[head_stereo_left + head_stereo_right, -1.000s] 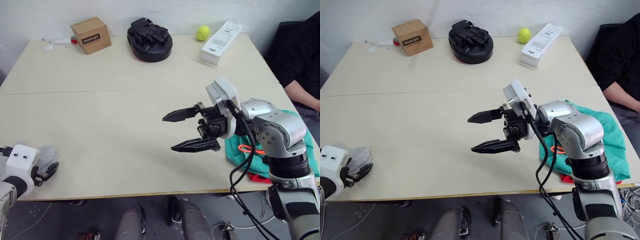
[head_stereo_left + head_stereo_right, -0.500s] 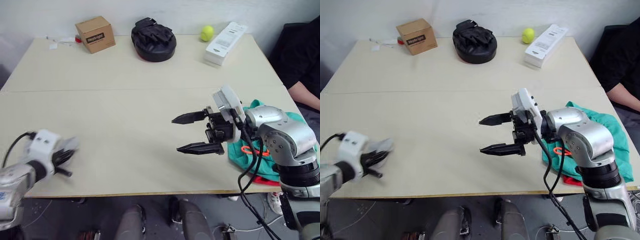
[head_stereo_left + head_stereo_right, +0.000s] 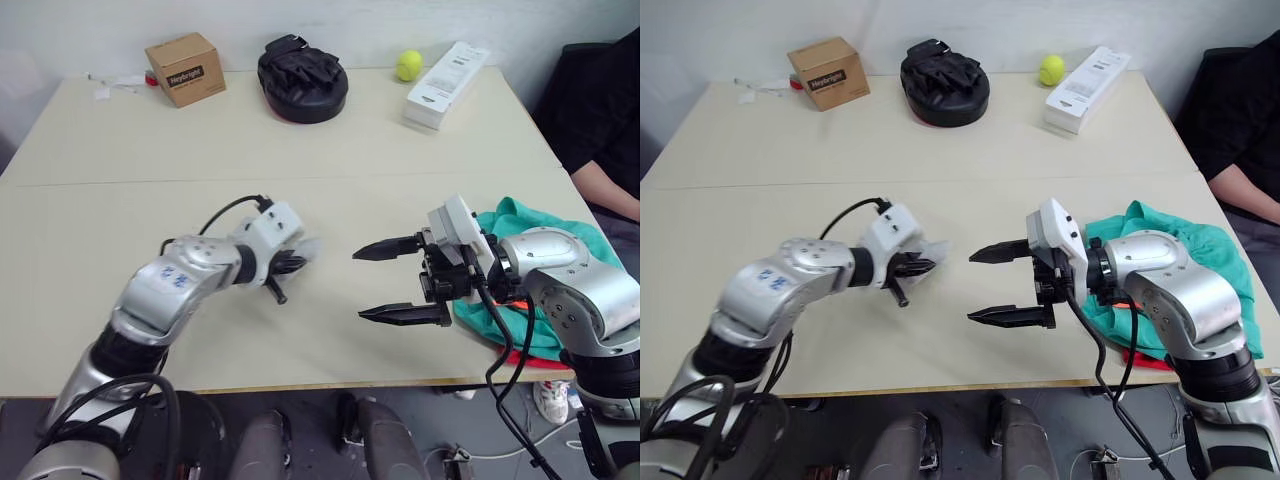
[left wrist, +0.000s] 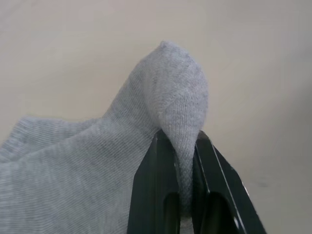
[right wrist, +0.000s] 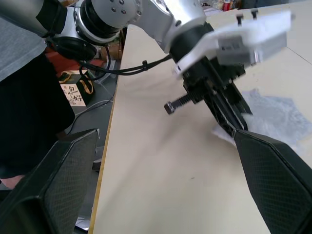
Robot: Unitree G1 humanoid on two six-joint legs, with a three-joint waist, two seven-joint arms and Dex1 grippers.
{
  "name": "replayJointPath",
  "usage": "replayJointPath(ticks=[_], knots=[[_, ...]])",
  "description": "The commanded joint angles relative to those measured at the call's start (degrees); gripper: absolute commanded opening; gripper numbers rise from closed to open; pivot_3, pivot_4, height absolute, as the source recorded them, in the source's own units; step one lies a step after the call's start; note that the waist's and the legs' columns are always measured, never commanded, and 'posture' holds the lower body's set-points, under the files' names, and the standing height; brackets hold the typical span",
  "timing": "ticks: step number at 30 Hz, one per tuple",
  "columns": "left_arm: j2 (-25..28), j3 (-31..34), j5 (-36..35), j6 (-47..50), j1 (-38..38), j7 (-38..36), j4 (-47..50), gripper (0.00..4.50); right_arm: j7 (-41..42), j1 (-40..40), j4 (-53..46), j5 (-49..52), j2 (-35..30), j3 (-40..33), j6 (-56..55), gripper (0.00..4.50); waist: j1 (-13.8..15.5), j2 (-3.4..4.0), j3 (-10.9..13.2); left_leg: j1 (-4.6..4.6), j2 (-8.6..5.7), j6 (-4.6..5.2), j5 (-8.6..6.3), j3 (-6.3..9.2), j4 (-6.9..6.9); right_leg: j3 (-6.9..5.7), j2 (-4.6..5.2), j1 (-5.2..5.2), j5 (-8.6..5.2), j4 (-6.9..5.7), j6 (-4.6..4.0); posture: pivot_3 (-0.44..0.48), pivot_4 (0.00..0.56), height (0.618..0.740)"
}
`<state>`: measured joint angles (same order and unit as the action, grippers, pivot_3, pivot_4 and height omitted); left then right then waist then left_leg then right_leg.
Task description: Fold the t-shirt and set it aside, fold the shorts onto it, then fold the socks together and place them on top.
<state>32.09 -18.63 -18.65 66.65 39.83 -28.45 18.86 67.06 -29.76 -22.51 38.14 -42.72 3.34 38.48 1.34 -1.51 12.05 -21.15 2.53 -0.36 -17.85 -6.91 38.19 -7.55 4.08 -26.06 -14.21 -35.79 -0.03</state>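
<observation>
Table (image 3: 120,200) mid-front: left end effector (image 3: 923,266) pinches socks (image 4: 161,126) near edge.

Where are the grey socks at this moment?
The socks are pinched in the left gripper just above the table's middle, facing the open right gripper, left of the shorts.

Along the far edge of the worktop (image 3: 120,160) a cardboard box (image 3: 184,68), a black mitt (image 3: 301,78), a yellow ball (image 3: 406,65) and a white box (image 3: 444,84) are set apart. A seated person (image 3: 602,130) is seen beside it.
</observation>
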Motion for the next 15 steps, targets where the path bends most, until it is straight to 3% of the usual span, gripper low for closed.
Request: replayJointPath(ticks=[1,3,6,11,15], knots=[[-3.6,-2.3,-0.1,2.4,2.3,0.1,-0.7,0.07,-1.1,1.1,-1.8,-2.5,-1.3,-0.8,-2.8,4.5,0.1,-0.02,0.0,-0.02,0.0,0.0,0.02,0.02,0.0,0.0,-0.01,0.0,0.0,0.01,0.0,0.0,0.15,0.74],[-5.2,-2.2,-0.5,4.2,2.8,0.0,-1.0,0.07,-2.2,2.0,-1.7,-3.8,-1.4,-0.7,-3.2,4.5,-0.1,-0.04,0.0,-0.02,-0.01,0.0,0.02,0.01,0.01,0.05,-0.01,0.0,0.0,0.0,0.0,0.0,0.15,0.74],[-6.6,0.9,-2.9,6.6,2.8,-1.1,0.4,0.82,-2.9,3.1,-2.2,-4.8,-1.4,-0.6,-3.9,4.5,-0.1,-0.04,0.0,0.0,0.01,-0.05,0.07,0.02,0.0,0.06,-0.03,-0.01,0.0,-0.04,0.01,0.0,0.15,0.74],[-5.4,8.7,-7.7,8.5,4.7,-4.0,3.6,2.41,-4.8,3.7,-2.0,-7.6,-0.8,0.7,-5.3,4.5,-0.2,-0.05,0.0,0.0,0.02,-0.1,0.13,0.04,0.01,0.06,-0.04,-0.01,-0.01,-0.09,0.01,0.0,0.15,0.74],[0.4,14.6,-10.7,4.5,6.4,-9.5,4.4,3.73,-5.8,3.7,-1.4,-11.9,-0.4,3.1,-8.8,4.5,-0.3,-0.05,0.0,0.01,0.02,-0.13,0.15,0.05,0.02,0.05,-0.05,-0.01,-0.01,-0.09,0.01,0.0,0.15,0.74]])
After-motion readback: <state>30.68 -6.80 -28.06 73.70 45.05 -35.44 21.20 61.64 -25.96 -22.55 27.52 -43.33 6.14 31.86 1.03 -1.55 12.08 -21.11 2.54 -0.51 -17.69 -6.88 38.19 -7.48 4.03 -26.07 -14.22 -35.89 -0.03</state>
